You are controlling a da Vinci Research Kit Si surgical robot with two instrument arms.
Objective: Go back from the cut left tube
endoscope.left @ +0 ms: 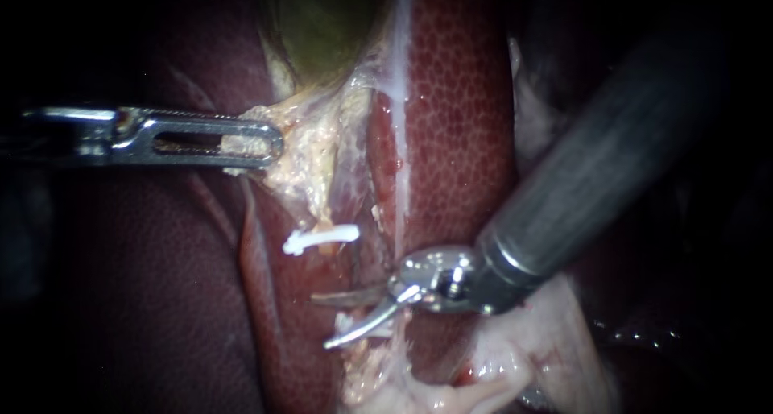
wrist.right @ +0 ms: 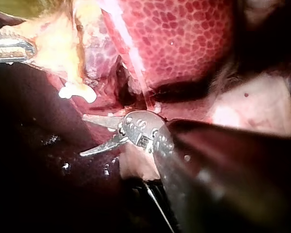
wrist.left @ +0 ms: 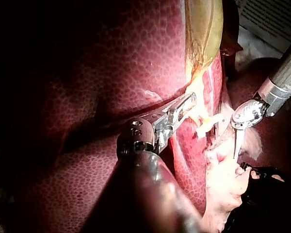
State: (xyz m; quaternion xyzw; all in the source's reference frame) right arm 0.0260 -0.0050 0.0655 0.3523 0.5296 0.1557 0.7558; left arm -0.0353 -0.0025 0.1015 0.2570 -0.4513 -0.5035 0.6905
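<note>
**While the left instrument holds, the right one has its way back open**

Since the right instrument [endoscope.left: 322, 322] reaches in from the upper right, its way back lies along its own shaft, away from the clip. Its 2 jaws stand apart with a plain gap and grip nothing.

The left tube [endoscope.left: 330, 209] runs lengthwise from the gallbladder [endoscope.left: 322, 27] down past the clip. The open jaws lie just below the clip, pointing across the tube's line. The right instrument is much the nearer to the cut.

The left instrument [endoscope.left: 259, 144] sits above the clip, its jaws closed on pale tissue [endoscope.left: 302, 152] under the gallbladder.

The cut end is hard to pick out among the pale shreds below the clip. I cannot tell whether a jaw touches tissue there.
</note>
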